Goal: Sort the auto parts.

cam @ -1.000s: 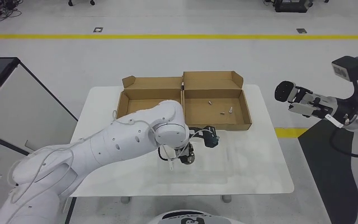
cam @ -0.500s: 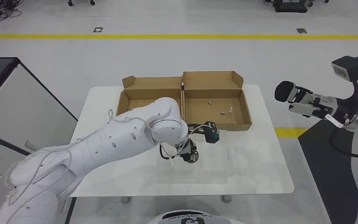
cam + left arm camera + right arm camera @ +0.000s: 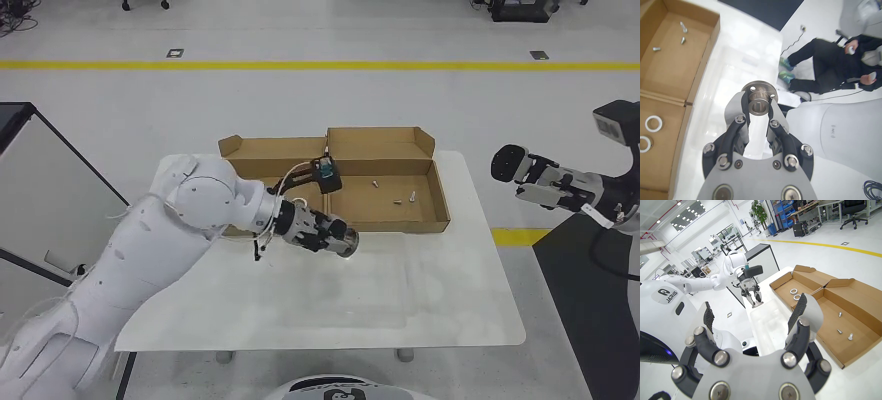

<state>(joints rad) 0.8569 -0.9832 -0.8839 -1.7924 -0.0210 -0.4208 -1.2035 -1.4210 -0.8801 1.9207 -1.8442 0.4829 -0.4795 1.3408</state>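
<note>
On the left side of the white tabletop [image 3: 450, 300], the left arm stretches in from the table's left side and lies across the front of the left box [image 3: 262, 150]. This box is an open cardboard carton, and two pale rings [image 3: 653, 123] lie flat on its floor, side by side and just apart. The left gripper [image 3: 345, 243] sits at the end of that arm, just in front of the place where the two cartons meet. Its two fingers [image 3: 735, 108] are clamped on the narrow neck of a flanged metal bushing [image 3: 758, 94]. The bushing's round flange, which has small holes in it, sits beyond the fingertips, and its bore faces the wrist camera. The bushing is held over the tabletop, outside both cartons, by the edge of a clear tray [image 3: 770, 321] that lies on the tabletop in front of them. The right box [image 3: 385, 140] touches the left box on its right and is a similar carton with its lid flap folded back. Three small bolts [image 3: 840, 314] lie loose on its floor, each apart from the others. Farthest right, past the tabletop's right edge and well apart from the cartons, the right gripper [image 3: 508, 163] hangs in the air. Its fingers [image 3: 804, 308] are spread wide with nothing between them.
</note>
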